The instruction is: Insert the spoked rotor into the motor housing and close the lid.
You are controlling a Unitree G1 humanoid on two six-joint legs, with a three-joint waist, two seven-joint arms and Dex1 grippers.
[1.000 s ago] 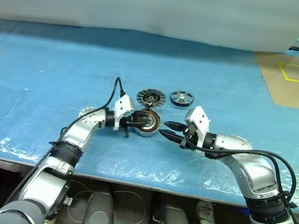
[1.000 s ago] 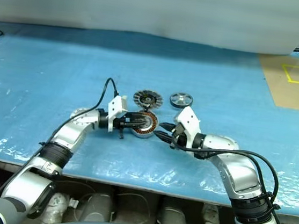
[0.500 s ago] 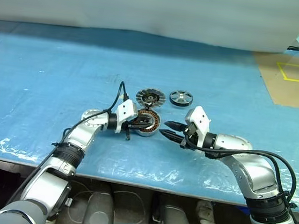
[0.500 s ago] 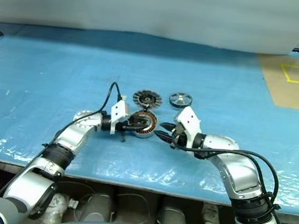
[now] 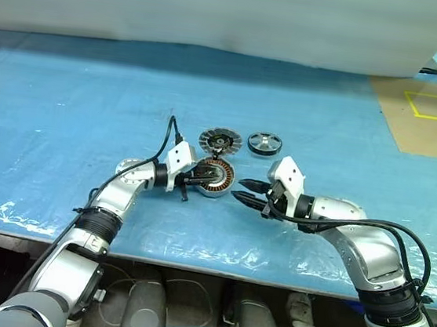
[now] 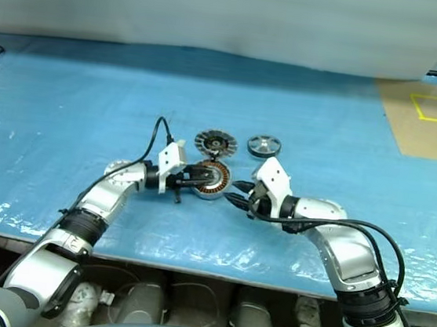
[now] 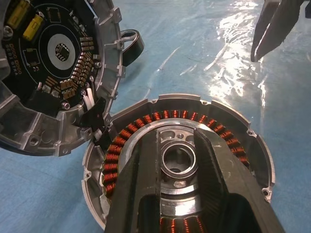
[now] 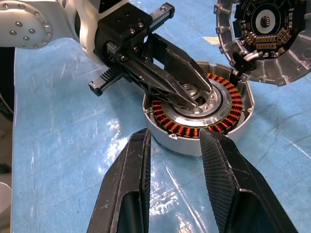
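Blue sheeting covers the table (image 5: 68, 99). Near its middle, the left gripper (image 8: 192, 97) reaches in level, fingers resting across the motor housing (image 8: 199, 119) hub, grasping it; the right gripper (image 5: 240, 191) hovers just beside it, jaws parted and empty. Behind lie the spoked rotor (image 5: 221, 142) and lid (image 5: 265, 143). The left wrist view reveals a circuit board (image 7: 48, 53) on the lid's inner face.

Bright, even overhead light with glare on the blue cover.

The head views are evenly lit and sharp at the centre, with white glints on the wrinkled blue table cover (image 5: 66, 115) along its near edge and a dark strip beneath it. In the left wrist view, strong glare spots lie on the cover near the motor housing (image 7: 175, 160), whose copper windings are crisp; its own near fingers (image 7: 141, 194) are dark and soft.
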